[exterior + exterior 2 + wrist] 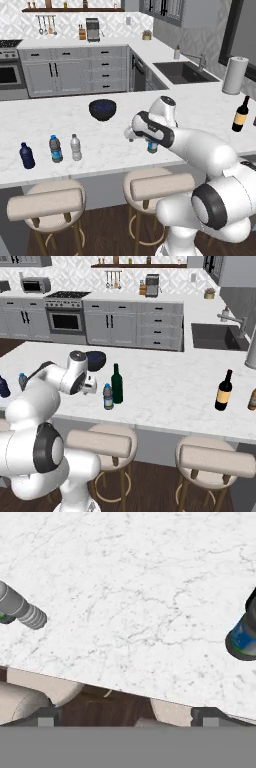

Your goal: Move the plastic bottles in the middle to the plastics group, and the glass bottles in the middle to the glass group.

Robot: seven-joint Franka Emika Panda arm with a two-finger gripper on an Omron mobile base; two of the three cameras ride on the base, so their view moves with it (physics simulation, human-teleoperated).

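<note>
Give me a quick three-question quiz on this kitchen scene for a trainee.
1. True or false: the gripper is shut on a bottle.
2. Counting the navy bottle itself, how many bottles stand together in its group?
3. What stands closest beside the green wine bottle? A) bowl B) water bottle C) paper towel roll

Key: 1 false, it is open and empty; 2 three; 3 B.

No writing can be read anywhere; the wine bottle's (224, 390) tan label and the water bottle's (108, 396) blue band show no legible text.
</note>
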